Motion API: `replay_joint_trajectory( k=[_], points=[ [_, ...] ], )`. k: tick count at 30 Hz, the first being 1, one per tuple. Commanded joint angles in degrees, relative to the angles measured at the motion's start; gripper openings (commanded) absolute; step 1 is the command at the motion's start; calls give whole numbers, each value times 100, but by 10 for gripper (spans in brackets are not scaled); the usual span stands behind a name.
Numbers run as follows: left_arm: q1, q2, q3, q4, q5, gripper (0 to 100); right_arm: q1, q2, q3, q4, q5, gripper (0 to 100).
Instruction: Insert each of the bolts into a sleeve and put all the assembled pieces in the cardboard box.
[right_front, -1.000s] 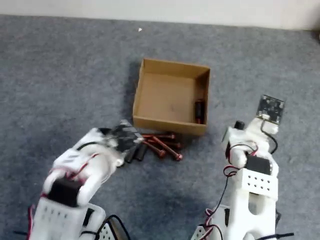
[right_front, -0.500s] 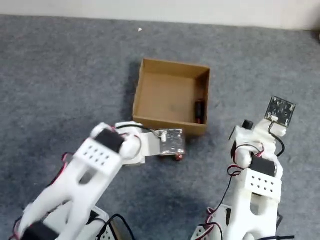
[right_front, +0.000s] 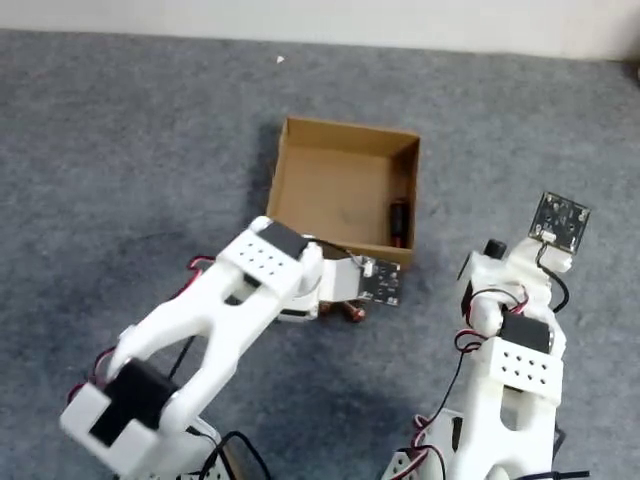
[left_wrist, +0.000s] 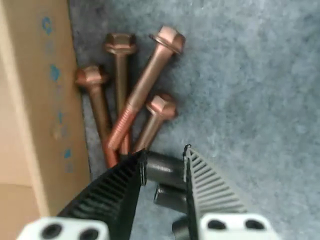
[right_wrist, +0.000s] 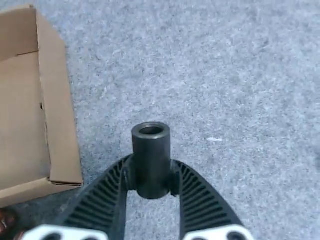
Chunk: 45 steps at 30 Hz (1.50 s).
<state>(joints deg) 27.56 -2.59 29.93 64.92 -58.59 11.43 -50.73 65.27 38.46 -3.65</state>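
Several copper bolts (left_wrist: 142, 90) lie fanned on the carpet against the outer wall of the cardboard box (left_wrist: 35, 100). My left gripper (left_wrist: 165, 160) hangs open just over a dark sleeve (left_wrist: 167, 172), one fingertip on each side of it, with more sleeves (left_wrist: 170, 197) below. From the high view the left arm's wrist (right_front: 302, 304) covers the bolts in front of the box (right_front: 290, 190); one bolt head (right_front: 352, 312) peeks out. My right gripper (right_wrist: 150, 175) is shut on an upright dark sleeve (right_wrist: 150, 155), to the right of the box (right_wrist: 55, 100).
One dark assembled piece (right_front: 399, 222) lies inside the box by its right wall. Grey carpet spreads all around. The right arm (right_front: 510, 330) stands at the right, apart from the box.
The left arm has swung right, from the sleeves at the left to above the bolts by the box front. The right arm shifted slightly right early on, then held still.
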Motion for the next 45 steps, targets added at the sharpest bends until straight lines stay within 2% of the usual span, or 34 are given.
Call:
replay_joint_trajectory(
  k=[1,12,23,27,39,45],
  points=[
    [180,418,-558,-35,-62,143,57,-171,-233,-215,-26,6],
    [215,1798,-1393,-44,-62,142,57,-171,-268,-215,-26,6],
    [233,2149,-1640,9,-26,2,66,-171,-268,-207,-18,6],
    [189,2123,-1666,360,-18,5,66,-171,-259,-207,-18,6],
    [198,57,-1270,448,1486,5,66,-198,-242,-180,-18,6],
    [189,-1235,-901,448,2356,5,13,-1121,-224,321,-18,6]
  ],
)
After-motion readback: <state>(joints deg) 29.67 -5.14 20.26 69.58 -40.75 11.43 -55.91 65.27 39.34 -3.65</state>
